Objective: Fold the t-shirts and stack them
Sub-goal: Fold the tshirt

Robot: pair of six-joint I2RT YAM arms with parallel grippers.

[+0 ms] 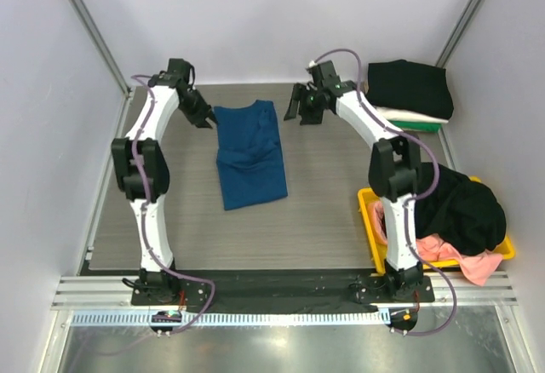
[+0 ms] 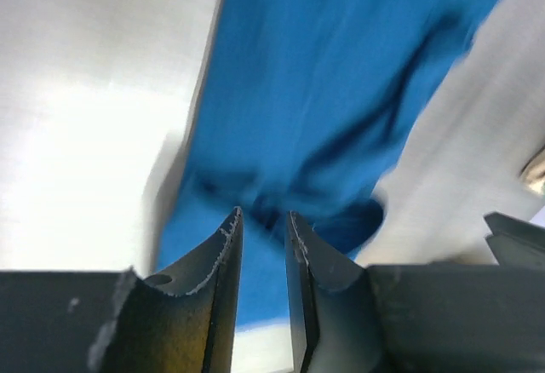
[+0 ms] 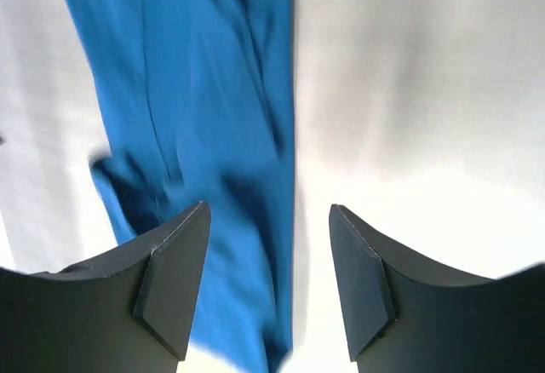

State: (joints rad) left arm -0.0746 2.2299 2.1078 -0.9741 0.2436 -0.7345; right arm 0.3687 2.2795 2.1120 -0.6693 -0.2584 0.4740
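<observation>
1. We see the blue t-shirt [image 1: 249, 156] lying mid-table [image 1: 324, 211], folded narrow and running far to near.
2. The left gripper [image 2: 264, 215] sits at its far left corner with its fingers almost together. They pinch no cloth.
3. The right gripper [image 3: 269, 211] hangs over the shirt's far right edge, fingers wide apart and empty.
4. At far right, a black t-shirt [image 1: 409, 88] tops the folded stack [image 1: 417, 120].
5. At near right, a crumpled black shirt [image 1: 464, 211] and a pink shirt [image 1: 464, 262] fill the yellow bin [image 1: 368, 220].

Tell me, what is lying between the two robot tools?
The blue t-shirt lies between the left tool and the right tool. The top view shows it best.
</observation>
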